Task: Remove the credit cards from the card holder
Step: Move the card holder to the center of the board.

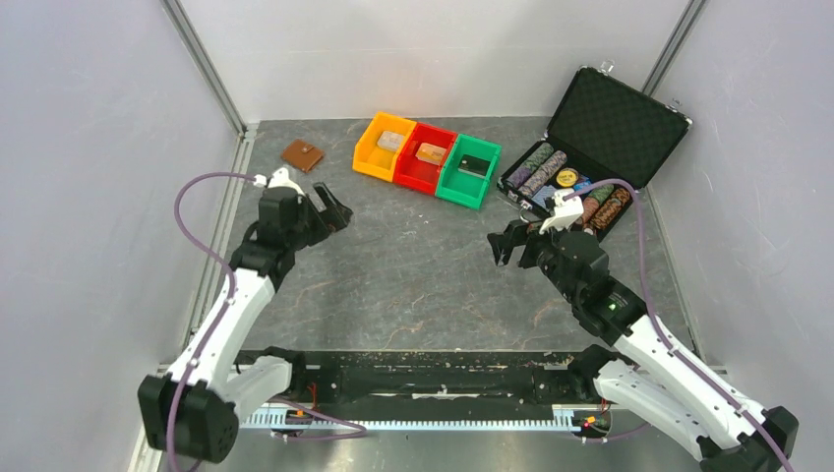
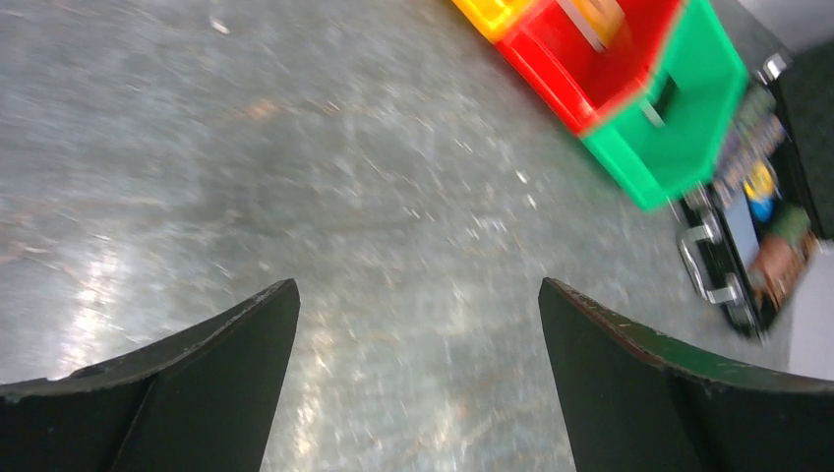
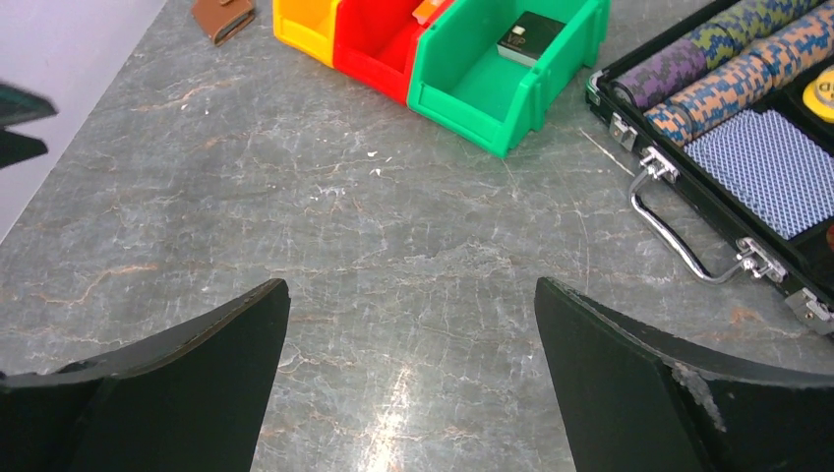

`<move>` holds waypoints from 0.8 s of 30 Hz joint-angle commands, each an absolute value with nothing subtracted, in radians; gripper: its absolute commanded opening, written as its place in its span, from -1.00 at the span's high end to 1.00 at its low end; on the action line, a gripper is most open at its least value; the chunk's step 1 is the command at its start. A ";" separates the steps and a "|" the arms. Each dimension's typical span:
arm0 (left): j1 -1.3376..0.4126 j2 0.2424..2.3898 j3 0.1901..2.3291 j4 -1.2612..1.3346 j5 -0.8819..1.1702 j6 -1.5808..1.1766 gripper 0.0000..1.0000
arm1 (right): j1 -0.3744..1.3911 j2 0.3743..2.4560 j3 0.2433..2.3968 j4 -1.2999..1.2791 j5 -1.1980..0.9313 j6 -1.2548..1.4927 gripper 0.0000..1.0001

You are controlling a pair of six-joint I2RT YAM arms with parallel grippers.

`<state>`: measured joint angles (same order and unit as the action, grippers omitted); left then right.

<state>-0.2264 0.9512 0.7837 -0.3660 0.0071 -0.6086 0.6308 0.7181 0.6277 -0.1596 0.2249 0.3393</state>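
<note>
The card holder [image 1: 302,155], a small brown leather wallet, lies folded shut on the table at the far left, left of the bins. In the right wrist view the card holder [image 3: 223,17] shows at the top edge. The credit cards are hidden. My left gripper [image 1: 334,211] hovers open a little in front and to the right of the holder, and its view is blurred, with only bare table between the fingers [image 2: 418,290]. My right gripper [image 1: 506,244] stands open over the table's middle right, with nothing between its fingers [image 3: 411,290].
Three joined bins stand at the back: orange [image 1: 384,146], red [image 1: 425,157] and green [image 1: 470,170], each holding a small object. An open black chip case [image 1: 610,118] with poker chips sits at the back right, its handle [image 3: 679,231] close to my right gripper.
</note>
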 commanded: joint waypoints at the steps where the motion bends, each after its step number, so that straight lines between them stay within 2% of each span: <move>1: -0.080 1.098 0.914 -0.313 -0.048 -0.658 -0.93 | 0.630 0.694 0.621 -0.081 0.183 0.287 -0.97; 5: 0.046 1.302 0.965 -0.210 -0.088 -0.717 -0.80 | 0.630 0.702 0.627 -0.075 0.135 0.289 -0.97; 10: 0.122 1.564 1.039 -0.065 -0.072 -0.816 -0.57 | 0.630 0.716 0.644 -0.071 0.055 0.294 -0.98; 14: 0.144 1.710 1.113 0.018 -0.129 -0.823 -0.56 | 0.630 0.713 0.647 -0.075 0.038 0.293 -0.98; 17: 0.169 1.822 1.186 0.064 -0.089 -0.828 -0.55 | 0.630 0.713 0.641 -0.075 0.022 0.293 -0.92; 24: 0.192 2.068 1.385 0.065 -0.037 -0.854 -0.55 | 0.630 0.732 0.626 -0.073 0.053 0.277 -0.91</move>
